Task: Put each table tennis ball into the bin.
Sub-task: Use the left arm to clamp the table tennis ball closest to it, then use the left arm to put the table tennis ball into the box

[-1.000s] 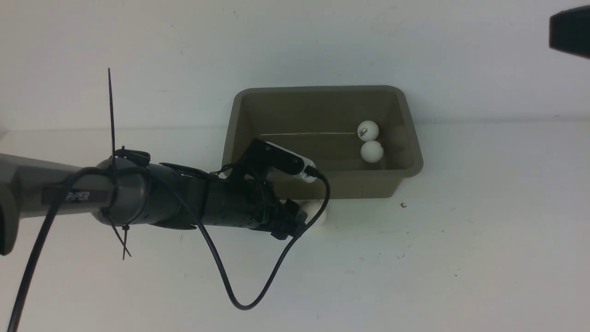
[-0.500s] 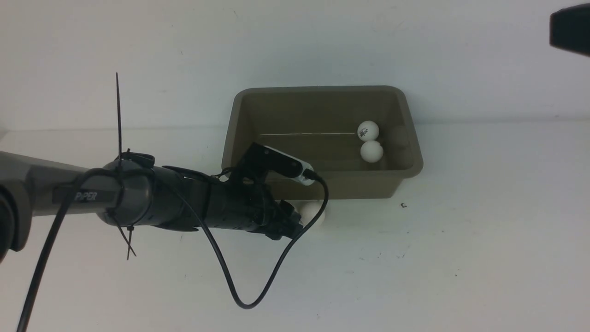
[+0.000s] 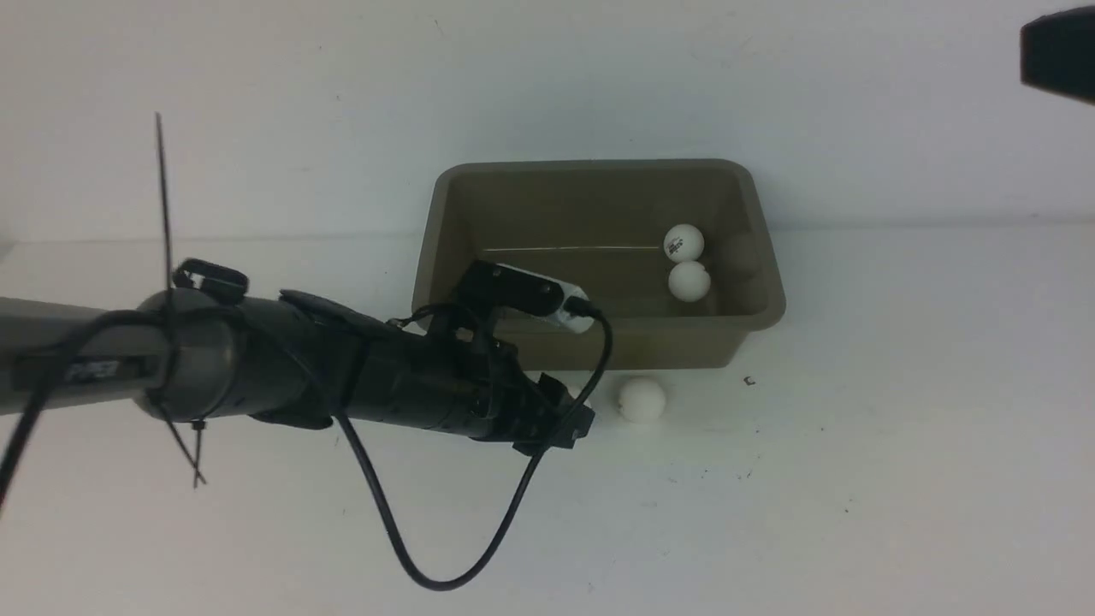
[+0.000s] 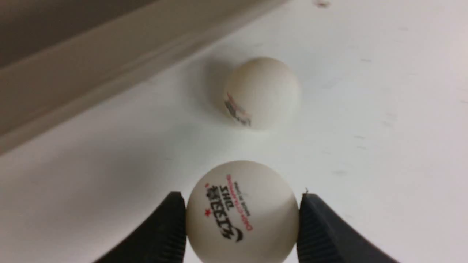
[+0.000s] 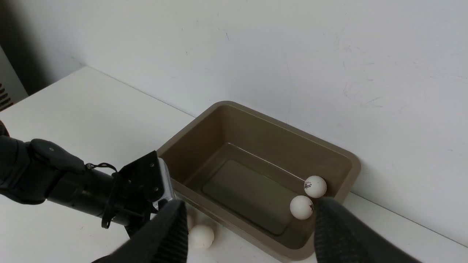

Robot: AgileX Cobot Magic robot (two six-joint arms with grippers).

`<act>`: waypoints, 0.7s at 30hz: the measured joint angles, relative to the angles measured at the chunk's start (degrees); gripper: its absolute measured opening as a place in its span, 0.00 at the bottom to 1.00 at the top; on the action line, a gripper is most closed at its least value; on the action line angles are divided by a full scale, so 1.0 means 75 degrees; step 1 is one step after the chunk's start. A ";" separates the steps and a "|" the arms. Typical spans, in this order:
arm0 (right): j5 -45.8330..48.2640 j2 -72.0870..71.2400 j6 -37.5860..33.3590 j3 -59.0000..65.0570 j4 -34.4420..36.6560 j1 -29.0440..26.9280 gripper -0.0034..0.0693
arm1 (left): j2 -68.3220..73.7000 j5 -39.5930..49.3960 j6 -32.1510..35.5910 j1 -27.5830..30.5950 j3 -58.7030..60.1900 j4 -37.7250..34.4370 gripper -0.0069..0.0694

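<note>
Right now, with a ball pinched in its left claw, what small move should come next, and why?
Probably raise the left gripper: its fingers clamp one table tennis ball low beside the bin, whose rim it must clear. Rising straight also avoids nudging the loose ball lying nearby on the table.

The front camera sits on the robot's side between the arms, fairly high, facing forward and down over the flat white table (image 3: 855, 479) to the plain white wall (image 3: 342, 85). The left wrist camera hangs low and very close, looking out between the left gripper (image 4: 242, 199)'s black fingers (image 4: 161, 237) along the tabletop. The right wrist camera sits high and well back (the right gripper (image 5: 250, 204)'s dark fingers (image 5: 166, 237) frame its foreground), facing down towards the wall. All three views share the rectangular taupe plastic bin (image 3: 676, 342) (image 4: 73, 73) (image 5: 263, 135) and the loose white table tennis ball (image 3: 641, 399) (image 4: 261, 91) (image 5: 200, 236) beside it.
</note>
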 joint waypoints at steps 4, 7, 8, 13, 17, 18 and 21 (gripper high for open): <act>-0.0006 0.0000 0.0000 0.0000 -0.0004 0.0000 0.64 | -0.0641 0.0594 -0.0613 0.0000 0.0017 0.0577 0.54; -0.0006 0.0000 0.0000 0.0000 -0.0004 0.0000 0.64 | -0.1090 0.0723 -0.0597 0.0000 0.0009 0.0586 0.54; -0.0006 0.0000 0.0000 0.0000 -0.0004 0.0000 0.64 | -0.1227 0.0723 -0.0529 0.0000 -0.0018 0.0567 0.54; -0.0006 0.0000 0.0000 0.0000 -0.0004 0.0000 0.64 | -0.1527 -0.0014 0.0656 0.0000 -0.0519 -0.0062 0.54; 0.0001 0.0000 0.0000 0.0000 -0.0004 0.0000 0.64 | -0.1155 -0.1277 0.2513 0.0094 -0.1348 -0.1156 0.54; 0.0001 0.0000 0.0000 0.0000 -0.0032 0.0000 0.64 | -0.0847 -0.1416 0.3198 0.0214 -0.1708 -0.1416 0.54; 0.0001 0.0000 0.0008 0.0000 -0.0267 0.0000 0.64 | -0.0155 -0.1428 0.3635 0.0472 -0.2156 -0.1557 0.54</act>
